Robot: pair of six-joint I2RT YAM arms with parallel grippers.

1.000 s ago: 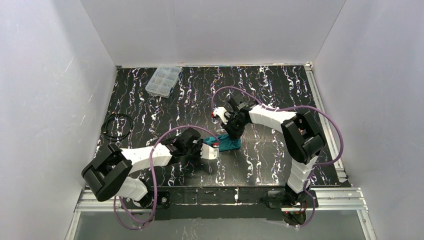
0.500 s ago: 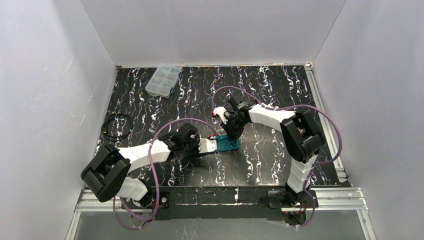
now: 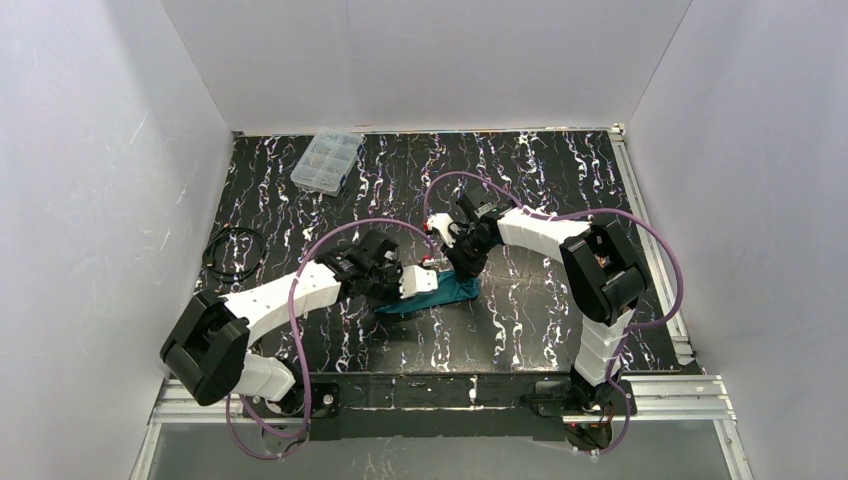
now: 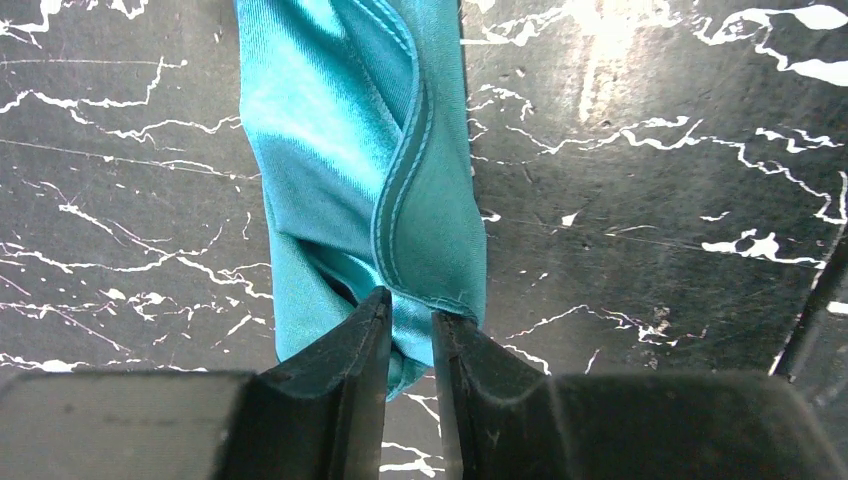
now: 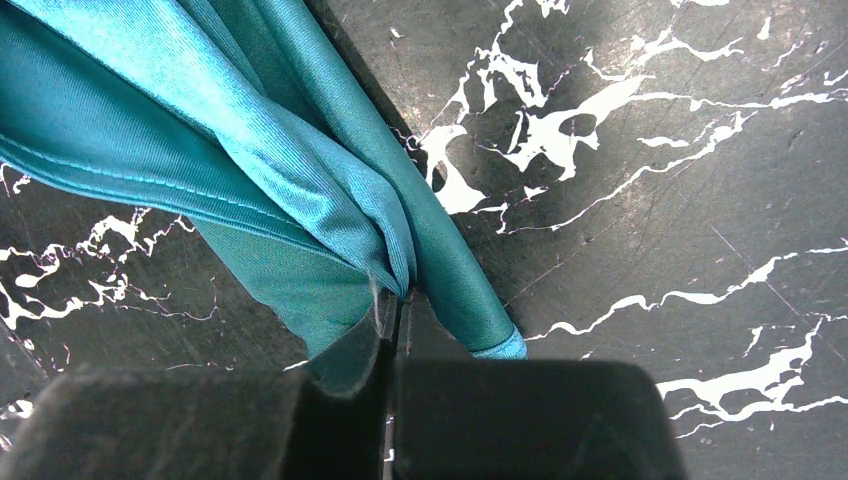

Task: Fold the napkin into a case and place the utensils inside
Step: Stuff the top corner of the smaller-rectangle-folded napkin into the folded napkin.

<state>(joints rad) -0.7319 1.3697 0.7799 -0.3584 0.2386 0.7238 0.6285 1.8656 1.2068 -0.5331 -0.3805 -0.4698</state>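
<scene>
The teal-green napkin (image 3: pixel 440 292) lies bunched into a long narrow strip on the black marbled table (image 3: pixel 530 190), between the two arms. My left gripper (image 3: pixel 426 283) hovers over its left part. In the left wrist view the napkin (image 4: pixel 340 150) runs away from the left gripper (image 4: pixel 410 305), whose jaws stand slightly parted with the cloth's end loose at their tips. My right gripper (image 3: pixel 462 268) is at the strip's right end. Seen from the right wrist, the right gripper (image 5: pixel 398 300) is shut on a fold of the napkin (image 5: pixel 200 130). The utensils are out of view.
A clear plastic compartment box (image 3: pixel 327 159) sits at the far left of the table. A coiled black cable (image 3: pixel 234 254) lies by the left edge. White walls enclose three sides, and a metal rail (image 3: pixel 440 392) runs along the near edge.
My left gripper moved away from the near edge over the napkin and its jaws parted. The napkin now lies drawn out longer to the left. The right arm stayed put.
</scene>
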